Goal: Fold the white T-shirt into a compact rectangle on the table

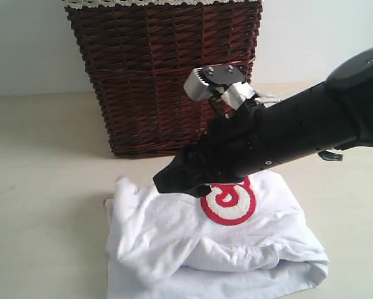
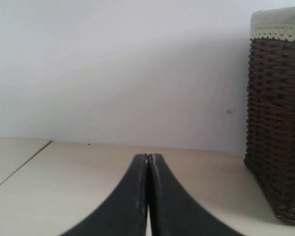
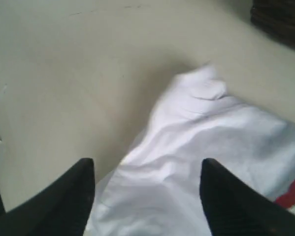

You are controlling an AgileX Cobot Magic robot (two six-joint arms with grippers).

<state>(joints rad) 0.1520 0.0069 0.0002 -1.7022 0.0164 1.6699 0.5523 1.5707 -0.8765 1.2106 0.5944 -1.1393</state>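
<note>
Hovering well above the white T-shirt (image 1: 236,249), the right gripper (image 1: 169,182) reaches in from the right side of the exterior view, its dark tips above the part of the cloth nearest the wicker basket (image 1: 161,81). That view does not show how the jaws stand. The right wrist view does: the two black fingers (image 3: 83,182) are spread well apart with white fabric lying below the gap, released and pinching nothing. The tips do not touch the cloth. The shirt lies on the table (image 1: 37,156), just in front of the basket, bunched into a rough, rumpled heap with layers doubled over one another. The exterior view alone shows a fuzzy white letter outlined in thick red (image 1: 228,202) facing up, partly hidden under the arm; the right wrist view catches only a sliver of that red at its edge. Only the left wrist view shows the left gripper (image 2: 148,158): its fingers are pressed together with nothing between them, held over bare tabletop, well apart from the shirt, with the basket and its lace-trimmed lining (image 2: 278,33) off to one side.
</note>
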